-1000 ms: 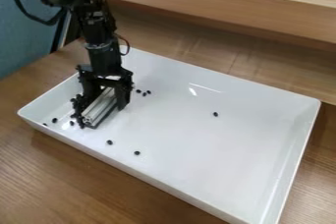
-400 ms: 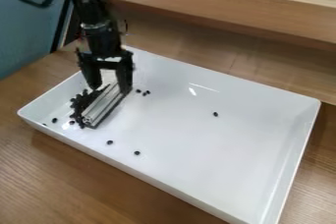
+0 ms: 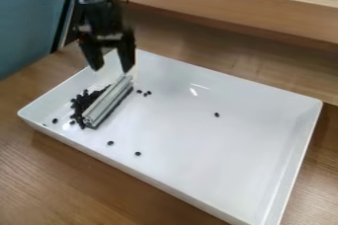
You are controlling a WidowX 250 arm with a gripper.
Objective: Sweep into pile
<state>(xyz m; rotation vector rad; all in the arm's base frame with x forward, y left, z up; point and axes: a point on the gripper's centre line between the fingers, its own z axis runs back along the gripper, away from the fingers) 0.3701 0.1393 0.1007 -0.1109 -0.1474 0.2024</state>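
Tray: white, shallow, raised walls on every side, resting on the wooden table (image 3: 39,165); its rim (image 3: 172,187) stands around all the dark beans.
Pile: dark beans (image 3: 81,102) heaped in the left part of the tray, crowded along the bar's left side.
Bar: grooved, silvery, lying aslant on the tray floor (image 3: 109,101); it stands between the pile and most loose beans.
Loose beans: three close together right of the bar's far end (image 3: 145,94), two near the front wall (image 3: 110,143), one well apart farther right (image 3: 216,114), a few left of the bar's near end (image 3: 55,121).
Gripper: black (image 3: 112,69), above the bar's far end, jaws apart with nothing clamped.
Backdrop: wooden ledge (image 3: 231,2) behind the tray; blue panel (image 3: 26,26) at upper left.
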